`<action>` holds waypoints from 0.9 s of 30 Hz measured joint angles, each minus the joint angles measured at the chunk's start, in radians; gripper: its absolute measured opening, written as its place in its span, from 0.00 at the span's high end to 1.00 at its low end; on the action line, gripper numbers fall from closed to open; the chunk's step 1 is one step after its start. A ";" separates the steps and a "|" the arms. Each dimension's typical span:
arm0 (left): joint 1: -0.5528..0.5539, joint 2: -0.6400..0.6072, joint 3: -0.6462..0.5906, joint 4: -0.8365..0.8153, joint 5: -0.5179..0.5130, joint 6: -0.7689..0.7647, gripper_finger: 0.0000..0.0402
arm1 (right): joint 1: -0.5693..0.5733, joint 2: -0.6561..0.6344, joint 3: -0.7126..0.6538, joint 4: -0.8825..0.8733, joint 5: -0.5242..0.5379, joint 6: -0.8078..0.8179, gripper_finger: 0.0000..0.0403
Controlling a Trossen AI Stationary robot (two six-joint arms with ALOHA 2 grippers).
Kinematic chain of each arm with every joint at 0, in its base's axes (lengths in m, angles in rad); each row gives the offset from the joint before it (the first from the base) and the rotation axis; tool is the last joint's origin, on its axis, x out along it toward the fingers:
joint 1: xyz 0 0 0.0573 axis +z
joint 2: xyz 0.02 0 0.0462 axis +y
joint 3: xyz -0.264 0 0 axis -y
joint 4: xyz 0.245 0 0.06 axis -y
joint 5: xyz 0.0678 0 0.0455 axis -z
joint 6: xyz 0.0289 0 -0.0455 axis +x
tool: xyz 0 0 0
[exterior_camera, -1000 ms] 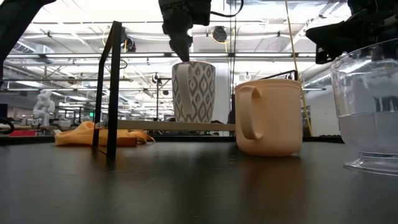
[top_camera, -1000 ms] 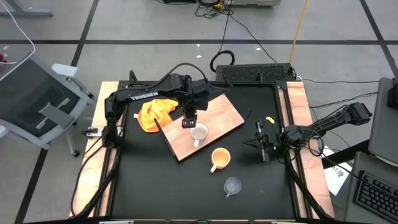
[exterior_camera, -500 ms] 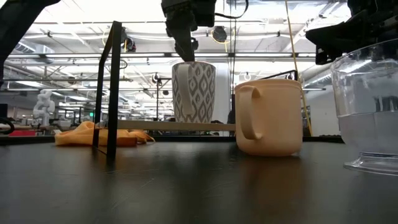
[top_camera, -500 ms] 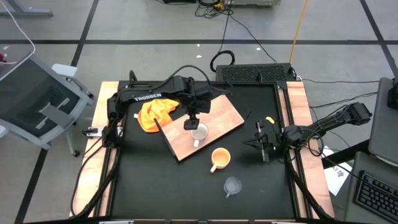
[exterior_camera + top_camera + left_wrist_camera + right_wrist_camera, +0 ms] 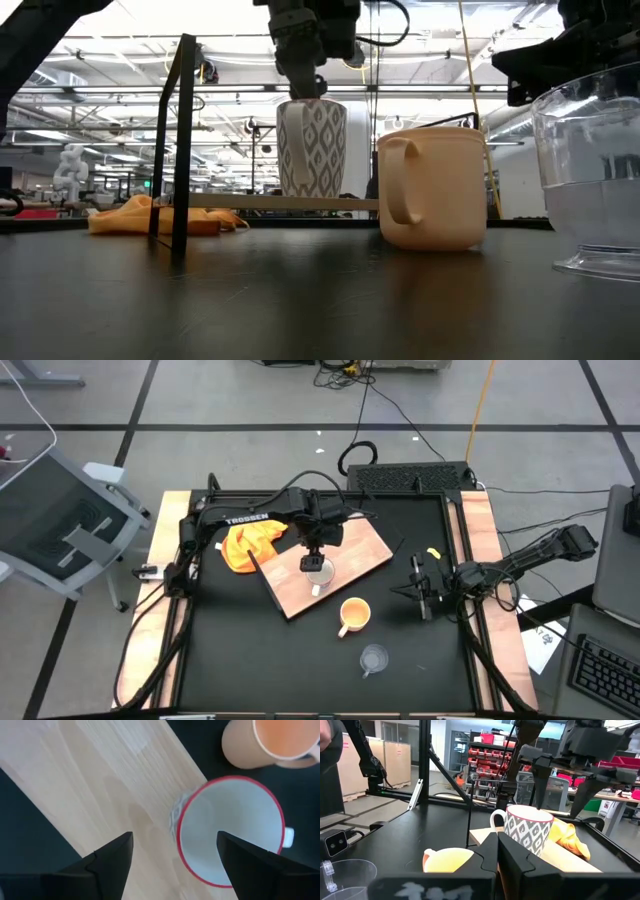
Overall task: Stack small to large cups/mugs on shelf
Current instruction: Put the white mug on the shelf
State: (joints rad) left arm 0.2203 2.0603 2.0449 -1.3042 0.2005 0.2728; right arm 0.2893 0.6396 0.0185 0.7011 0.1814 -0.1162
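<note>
Low view, white mug (image 5: pixel 311 147) (grey diamond pattern), upright

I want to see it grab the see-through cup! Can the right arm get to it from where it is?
Probably yes. The right gripper waits at the table's right side, and the clear glass cup stands alone on bare black tabletop. The yellow-orange mug stands off to one side, not between them.
</note>
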 joint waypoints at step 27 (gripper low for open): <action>0.001 0.010 -0.054 0.006 0.000 -0.008 0.31 | 0.000 0.001 0.000 -0.010 0.000 0.009 1.00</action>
State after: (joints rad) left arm 0.2214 2.0705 1.9911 -1.2980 0.2001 0.2646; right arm 0.2893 0.6403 0.0185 0.6914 0.1814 -0.1070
